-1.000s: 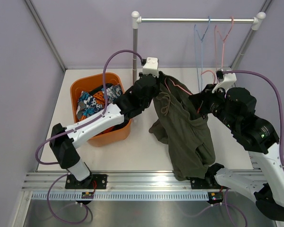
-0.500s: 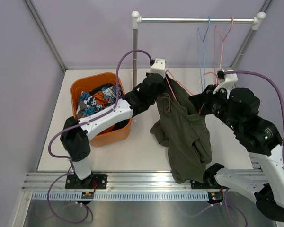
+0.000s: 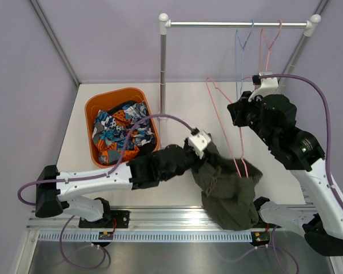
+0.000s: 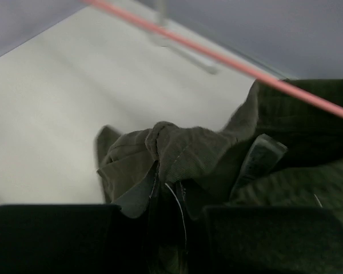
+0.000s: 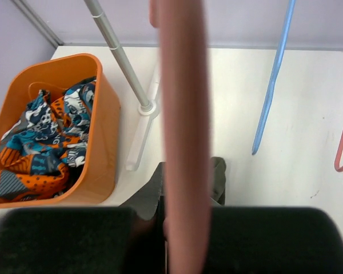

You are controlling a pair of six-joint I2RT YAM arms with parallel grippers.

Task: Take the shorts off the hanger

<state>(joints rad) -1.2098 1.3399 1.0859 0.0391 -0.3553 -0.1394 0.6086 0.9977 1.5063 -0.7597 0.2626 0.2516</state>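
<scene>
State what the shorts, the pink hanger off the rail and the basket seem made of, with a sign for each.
Shorts: olive woven cloth, likely cotton, matte; it crumples in soft folds with stitched seams.
Hanger: thin, smooth, pink; probably coated wire or plastic.
Basket: orange moulded plastic, slight sheen, rigid rim.

Lilac walls (image 3: 103,40) on 3 sides, white tabletop (image 3: 73,142), alu rail (image 3: 160,220) at near edge.

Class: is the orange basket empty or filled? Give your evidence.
Filled. The orange basket holds a heap of patterned cloth, blue, orange and white, reaching near its rim in the top view.
</scene>
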